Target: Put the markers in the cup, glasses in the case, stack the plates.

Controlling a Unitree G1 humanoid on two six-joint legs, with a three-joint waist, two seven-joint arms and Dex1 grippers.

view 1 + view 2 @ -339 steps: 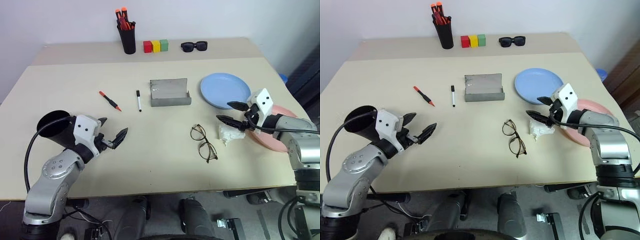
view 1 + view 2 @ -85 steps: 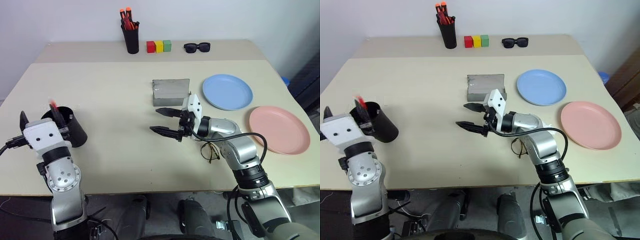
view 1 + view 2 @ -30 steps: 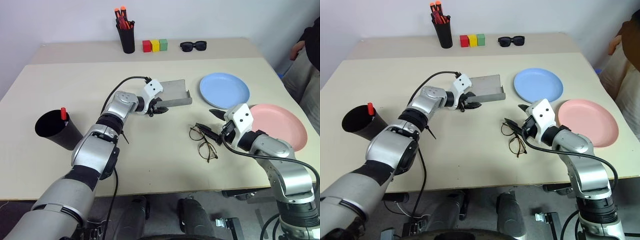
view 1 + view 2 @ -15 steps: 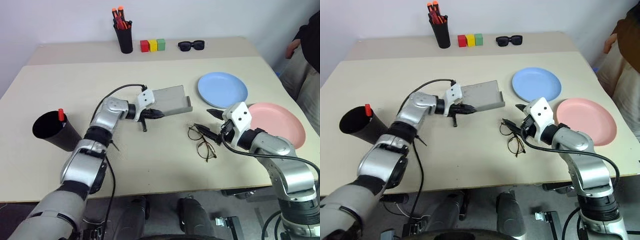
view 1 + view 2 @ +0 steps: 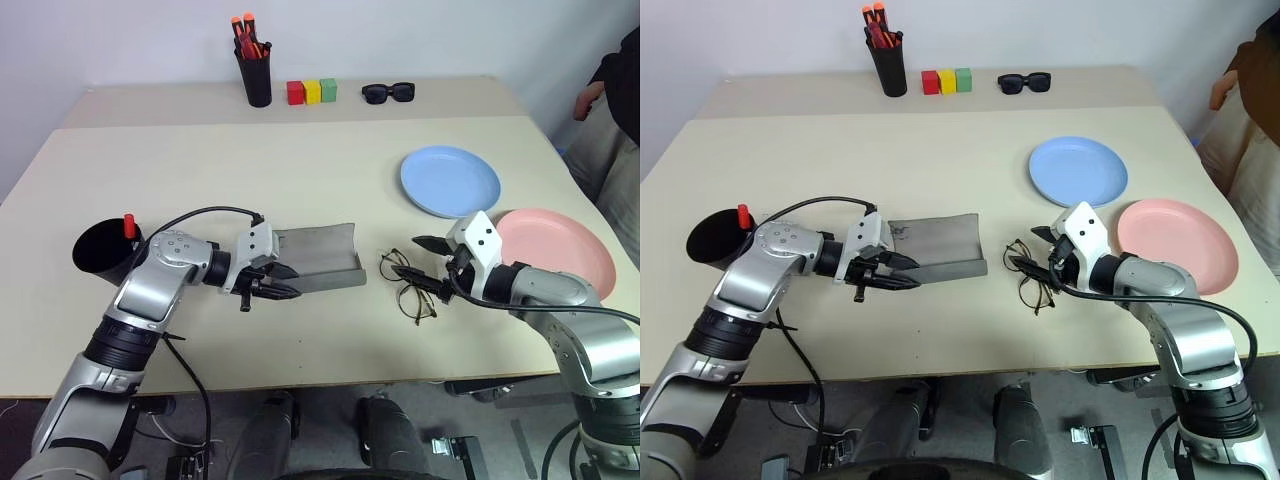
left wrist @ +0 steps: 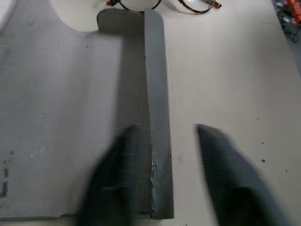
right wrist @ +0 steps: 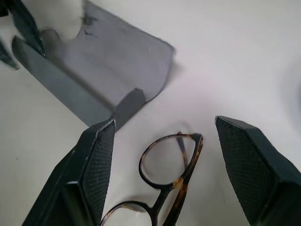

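My left claw [image 5: 283,281] sits at the near-left end of the case [image 5: 315,258], one finger [image 6: 113,179] over the case's front wall and the other outside it, parted and not pinching as far as I can judge. My right claw [image 5: 430,265] hangs wide open over the glasses [image 5: 407,285], which lie flat on the tabletop [image 5: 300,170] just right of the case, lenses between my two fingers [image 7: 91,165] but untouched.

So I am on the glasses step. The case lies open, lining up, mouth clear. Next, I judge, the right claw must drop and pinch the thin frame at the bridge, lift, and carry it left into the case; the wire is slight and could slip or fold.

A second ago the case stood farther back from the glasses, with my left arm stretched out to it; now it lies close beside them. The cup [image 5: 100,250], far left of the case, holds the red marker [image 5: 129,224]. The blue plate [image 5: 450,181] and pink plate [image 5: 560,252], right of the case, are not yet stacked.
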